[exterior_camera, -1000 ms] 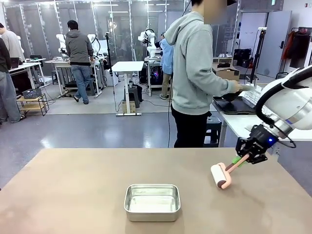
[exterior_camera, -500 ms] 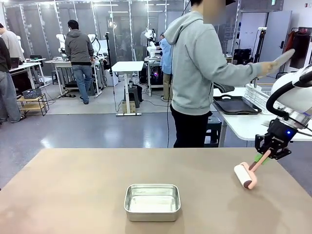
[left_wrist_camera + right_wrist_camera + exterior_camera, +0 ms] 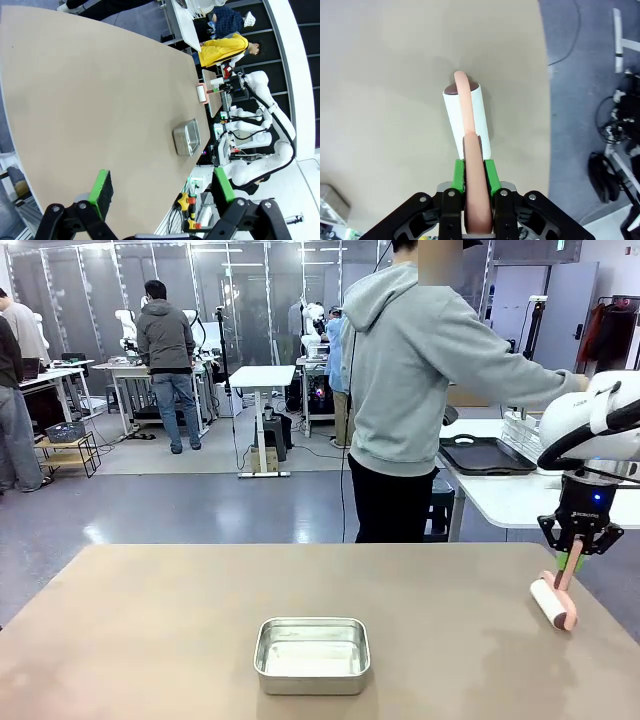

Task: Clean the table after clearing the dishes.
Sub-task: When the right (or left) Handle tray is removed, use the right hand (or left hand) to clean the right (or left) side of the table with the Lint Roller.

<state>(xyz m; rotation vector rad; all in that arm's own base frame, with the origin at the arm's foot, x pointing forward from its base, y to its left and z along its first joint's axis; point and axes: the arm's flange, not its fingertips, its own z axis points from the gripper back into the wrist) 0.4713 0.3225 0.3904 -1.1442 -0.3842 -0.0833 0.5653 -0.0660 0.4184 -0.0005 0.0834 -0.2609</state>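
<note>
Roller [image 3: 554,604] sits right beneath the right fingers [image 3: 571,556], clamped on its handle, at the counter [image 3: 150,640] edge; overshoot risks rolling off. Left fingers [image 3: 157,187] spread, empty.

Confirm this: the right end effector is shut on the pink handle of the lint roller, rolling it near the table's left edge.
Wrong on one point: the side. The right end effector is shut on the pink-handled white lint roller, but it sits near the right edge of the matte tan-brown table, as the front view shows.
</note>
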